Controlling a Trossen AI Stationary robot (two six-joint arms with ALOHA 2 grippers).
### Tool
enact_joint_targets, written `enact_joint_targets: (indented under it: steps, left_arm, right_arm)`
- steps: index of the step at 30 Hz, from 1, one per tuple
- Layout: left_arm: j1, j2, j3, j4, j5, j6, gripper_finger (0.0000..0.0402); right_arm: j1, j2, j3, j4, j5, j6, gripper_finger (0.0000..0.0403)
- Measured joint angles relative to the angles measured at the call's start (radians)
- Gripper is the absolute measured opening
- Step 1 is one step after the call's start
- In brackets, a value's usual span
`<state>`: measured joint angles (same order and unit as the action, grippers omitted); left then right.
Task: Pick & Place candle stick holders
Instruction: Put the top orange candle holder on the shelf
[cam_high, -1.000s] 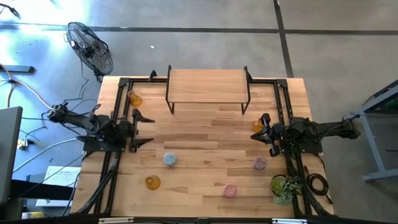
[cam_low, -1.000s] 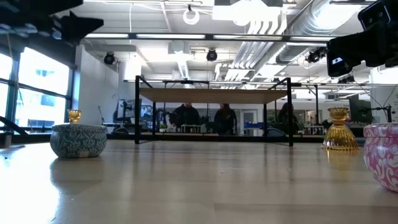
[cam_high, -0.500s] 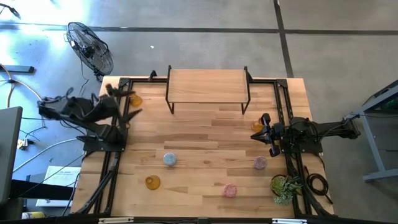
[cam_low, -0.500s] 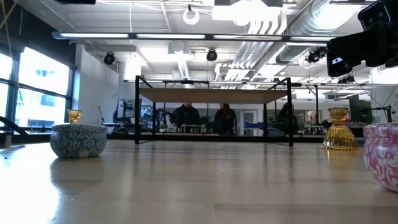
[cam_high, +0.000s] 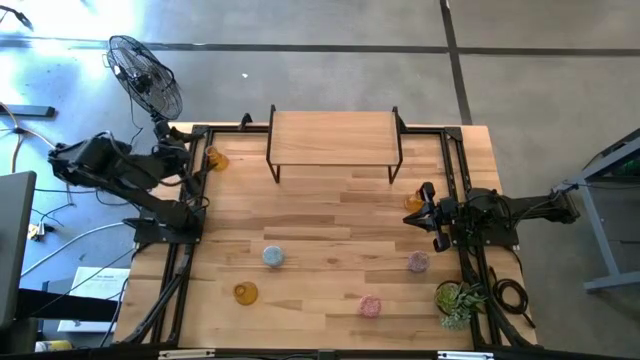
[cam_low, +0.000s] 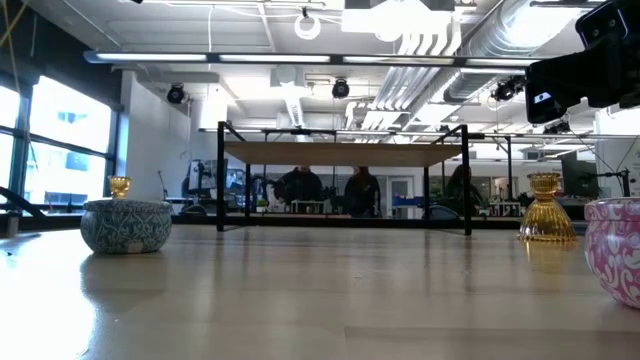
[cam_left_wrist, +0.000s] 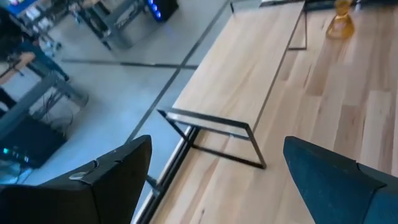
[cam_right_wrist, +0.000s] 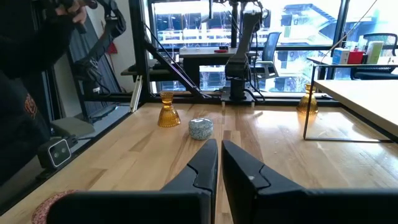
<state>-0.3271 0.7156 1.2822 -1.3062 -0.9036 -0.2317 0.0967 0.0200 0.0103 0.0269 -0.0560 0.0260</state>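
Observation:
Six candle stick holders stand on the table: amber ones at the back left, front left and right, a pale blue one, and two pink ones. My left gripper is open and empty, raised at the back-left corner beside the back-left amber holder; its wrist view looks along the riser to the right-hand amber holder. My right gripper is shut on nothing, just beside the right amber holder. Its fingers point across at the blue holder.
A wooden riser on black legs stands at the back middle. A green potted plant sits at the front right corner. A floor fan stands off the table's back left. A person in dark clothes shows beside the table.
My left arm has lifted and swung from the table's left middle to the back-left corner, leaving the low view. The right arm and all holders have stayed put.

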Motion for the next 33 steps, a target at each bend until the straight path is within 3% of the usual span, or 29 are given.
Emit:
enact_joint_targets:
  steps: [13, 23, 33]
  left_arm:
    - [0.025, 0.142, 0.118, -0.264, -0.146, -0.333, 0.0360]
    - [0.406, 0.131, 0.182, -0.266, -0.095, -0.183, 0.0360]
    - [0.745, 0.176, 0.175, -0.265, 0.078, -0.072, 0.0360]
  right_arm:
    - [0.000, 0.000, 0.000, 0.000, 0.000, 0.000, 0.0017]
    - [0.000, 0.000, 0.000, 0.000, 0.000, 0.000, 0.0017]
    - [0.000, 0.000, 0.000, 0.000, 0.000, 0.000, 0.0017]
